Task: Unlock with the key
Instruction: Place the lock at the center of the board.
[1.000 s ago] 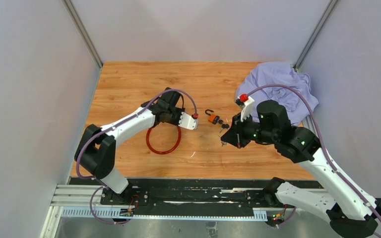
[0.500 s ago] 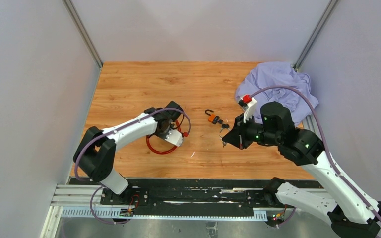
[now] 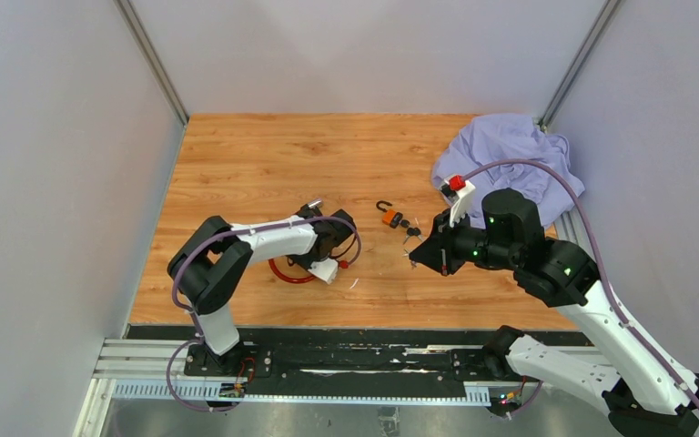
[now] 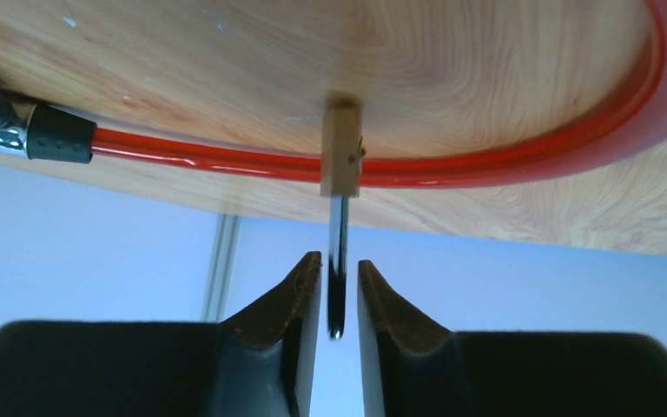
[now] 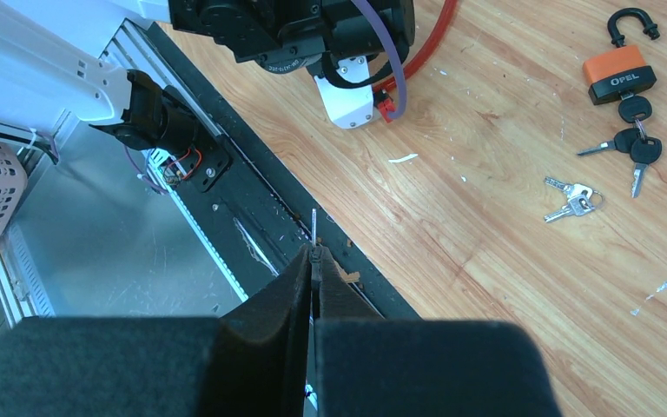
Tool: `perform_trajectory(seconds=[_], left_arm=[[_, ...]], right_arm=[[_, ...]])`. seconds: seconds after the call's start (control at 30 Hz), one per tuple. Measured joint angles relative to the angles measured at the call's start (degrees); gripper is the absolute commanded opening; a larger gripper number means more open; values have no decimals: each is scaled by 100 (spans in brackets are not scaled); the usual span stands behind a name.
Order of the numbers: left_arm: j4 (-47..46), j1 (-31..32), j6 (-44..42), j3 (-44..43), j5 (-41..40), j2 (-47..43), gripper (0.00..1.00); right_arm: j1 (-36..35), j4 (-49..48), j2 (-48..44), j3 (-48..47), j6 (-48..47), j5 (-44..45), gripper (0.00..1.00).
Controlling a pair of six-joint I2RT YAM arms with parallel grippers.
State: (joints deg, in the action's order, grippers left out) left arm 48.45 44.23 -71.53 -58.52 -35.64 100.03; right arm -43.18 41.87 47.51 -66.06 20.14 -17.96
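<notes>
A red cable loop (image 3: 282,272) lies on the wooden table, and a small tan lock body (image 4: 341,143) sits against the cable (image 4: 504,165). A thin metal piece (image 4: 337,261) sticks out of that body and stands between the fingers of my left gripper (image 4: 339,261). The jaws are slightly apart, with a gap on each side of it. My right gripper (image 5: 314,252) hovers over the middle of the table, shut on a key whose thin blade (image 5: 313,224) pokes out past the tips. An orange padlock (image 5: 619,74) with its shackle up lies mid-table (image 3: 389,217).
Black-headed keys (image 5: 634,143) lie just below the orange padlock, and a pair of silver keys (image 5: 573,198) lies nearby. A crumpled purple cloth (image 3: 514,159) fills the back right corner. Grey walls close three sides, and a black rail (image 3: 328,360) runs along the near edge.
My left arm has swung back toward the near edge over the red cable, and its jaws have eased apart. The right arm stayed put, still gripping the key.
</notes>
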Motion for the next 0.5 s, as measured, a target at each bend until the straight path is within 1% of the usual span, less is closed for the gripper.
perform_trajectory(seconds=[0.07, 0.1, 0.13, 0.17, 0.3, 0.4, 0.5], left_arm=[[7, 55, 122, 0, 0, 50, 44], [15, 76, 168, 0, 13, 63, 46], [20, 92, 186, 0, 46, 63, 57], [20, 107, 234, 0, 81, 63, 59], [57, 155, 363, -11, 317, 63, 61], [83, 162, 439, -46, 492, 63, 61], [98, 164, 511, -118, 662, 63, 58]], right_arm=[[0, 0, 0, 0, 0, 0, 1], [0, 0, 0, 0, 0, 0, 0], [0, 0, 0, 0, 0, 2, 1], [0, 0, -2, 0, 0, 2, 1], [0, 0, -2, 0, 0, 0, 1], [0, 0, -2, 0, 0, 0, 0], [0, 0, -2, 0, 0, 2, 0]])
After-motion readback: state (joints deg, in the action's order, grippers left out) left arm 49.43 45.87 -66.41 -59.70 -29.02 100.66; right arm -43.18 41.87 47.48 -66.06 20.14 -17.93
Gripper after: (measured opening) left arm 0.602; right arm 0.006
